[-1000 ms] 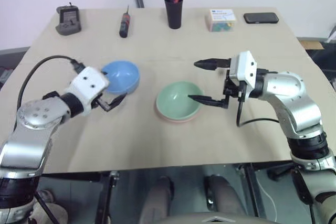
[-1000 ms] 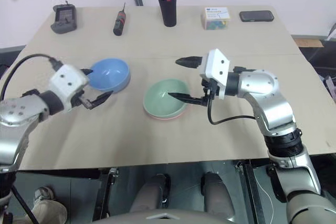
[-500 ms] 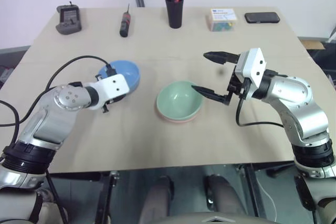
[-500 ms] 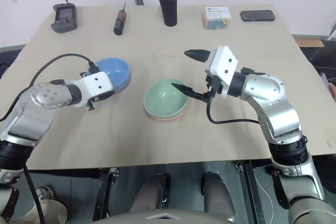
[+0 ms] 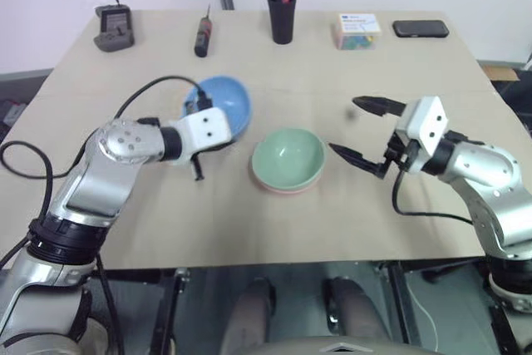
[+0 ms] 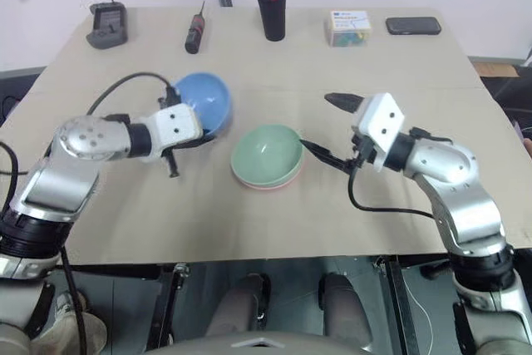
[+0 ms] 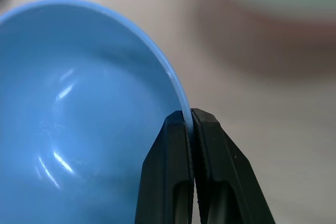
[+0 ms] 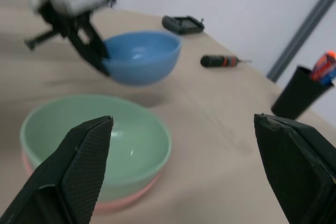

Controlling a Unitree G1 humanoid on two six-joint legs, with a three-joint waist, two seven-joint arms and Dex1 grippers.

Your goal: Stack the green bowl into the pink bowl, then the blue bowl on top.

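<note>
The green bowl [image 5: 288, 155] sits nested in the pink bowl [image 5: 283, 189] at the table's middle, with only the pink rim showing beneath it. My left gripper [image 5: 221, 135] is shut on the near rim of the blue bowl [image 5: 223, 104]. It holds that bowl tilted and off the table, just left of the stack. The left wrist view shows the two black fingers [image 7: 178, 145] pinching the blue rim [image 7: 79, 129]. My right gripper [image 5: 347, 126] hangs open and empty to the right of the green bowl [image 8: 94, 135], a little apart from it.
Along the far edge of the table [image 5: 249, 230] stand a black device [image 5: 115, 28], a screwdriver [image 5: 202, 36], a black pen cup [image 5: 282, 16], a small box [image 5: 358, 29] and a phone [image 5: 421, 29]. A black cable trails from my left wrist.
My left gripper shut on the blue bowl's rim, then lifted it and carried it right, toward the green bowl. My right gripper drew back to the right, still open.
</note>
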